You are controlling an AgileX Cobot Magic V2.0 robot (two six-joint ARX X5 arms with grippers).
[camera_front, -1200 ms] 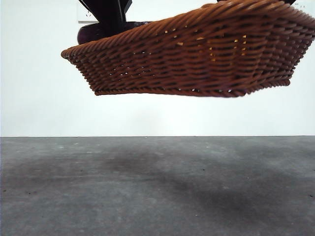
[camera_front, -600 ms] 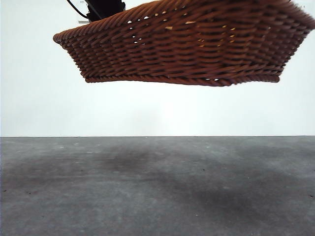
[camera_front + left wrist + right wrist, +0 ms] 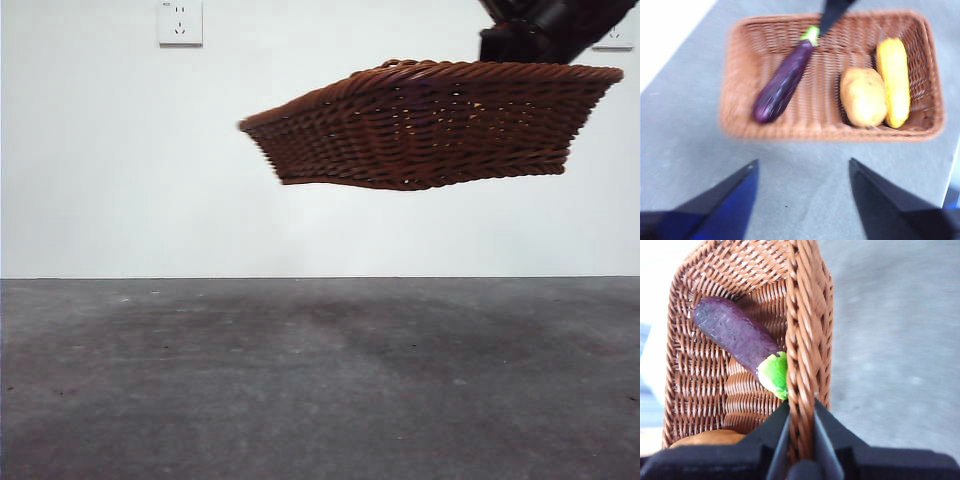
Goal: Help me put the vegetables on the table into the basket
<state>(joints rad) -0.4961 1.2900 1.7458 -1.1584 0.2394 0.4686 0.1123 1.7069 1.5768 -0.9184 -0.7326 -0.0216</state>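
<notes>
The wicker basket [image 3: 430,125] hangs in the air above the table [image 3: 320,380]. My right gripper [image 3: 801,412] is shut on the basket's braided rim [image 3: 802,335]; it shows as a dark tip at the top right of the front view [image 3: 545,30]. Inside the basket [image 3: 740,115] lie the purple eggplant [image 3: 782,82], the potato [image 3: 863,96] and the corn cob [image 3: 893,80]. The eggplant [image 3: 735,335] and a bit of the potato [image 3: 710,437] also show in the right wrist view. My left gripper [image 3: 802,162] is open and empty, apart from the basket.
A wall socket [image 3: 180,22] sits on the white wall behind. The basket's faint shadow lies on the table [image 3: 685,150] below it.
The basket has moved to the right and further from the front camera, and now hangs more level. The dark arm at the upper left has left the front view.
</notes>
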